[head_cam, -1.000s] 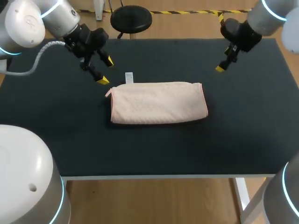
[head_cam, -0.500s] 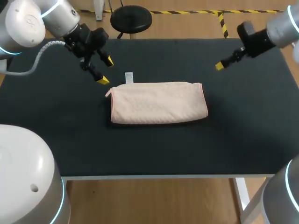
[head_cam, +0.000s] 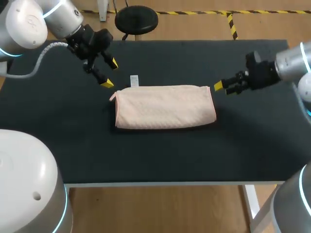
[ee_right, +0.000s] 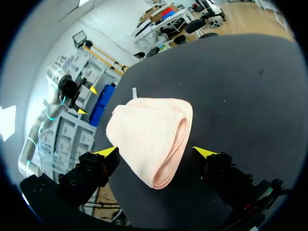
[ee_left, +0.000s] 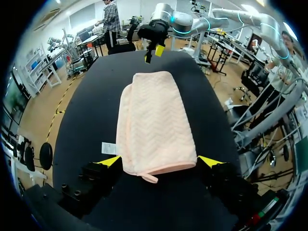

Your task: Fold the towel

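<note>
You have the towel (head_cam: 165, 107) lying flat near the middle of the table (head_cam: 160, 155). It is a pale pink cloth with a faint zigzag weave, already folded into a long rectangle of layers. Its long sides run parallel to the table's long edges. A small white label (head_cam: 134, 80) pokes out at one far corner.
</note>
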You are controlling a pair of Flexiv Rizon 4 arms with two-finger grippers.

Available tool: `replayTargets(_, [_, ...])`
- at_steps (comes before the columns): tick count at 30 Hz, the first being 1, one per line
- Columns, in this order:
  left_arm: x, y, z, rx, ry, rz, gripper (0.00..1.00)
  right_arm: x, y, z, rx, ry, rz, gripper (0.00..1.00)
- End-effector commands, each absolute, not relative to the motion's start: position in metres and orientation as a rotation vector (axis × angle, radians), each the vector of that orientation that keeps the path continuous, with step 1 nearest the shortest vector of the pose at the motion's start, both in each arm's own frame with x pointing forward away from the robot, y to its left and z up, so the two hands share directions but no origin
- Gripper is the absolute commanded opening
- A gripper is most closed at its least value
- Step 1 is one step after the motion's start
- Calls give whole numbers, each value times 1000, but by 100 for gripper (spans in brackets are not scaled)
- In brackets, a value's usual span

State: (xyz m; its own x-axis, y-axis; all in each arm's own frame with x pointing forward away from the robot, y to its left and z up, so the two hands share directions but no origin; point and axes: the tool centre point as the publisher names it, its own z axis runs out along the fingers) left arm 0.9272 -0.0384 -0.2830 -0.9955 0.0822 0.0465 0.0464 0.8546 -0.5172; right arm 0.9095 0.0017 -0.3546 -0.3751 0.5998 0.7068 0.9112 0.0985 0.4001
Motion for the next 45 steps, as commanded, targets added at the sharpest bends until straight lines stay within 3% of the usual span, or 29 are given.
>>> replayTargets(1, [927,-38,-284,-104,-2961,828,100,906,7,-376,-1598,-1758,-1254,100])
replayTargets(45, [927,-38,-284,-104,-2961,828,100,903,70,-421,-1458,-1846,-986,100])
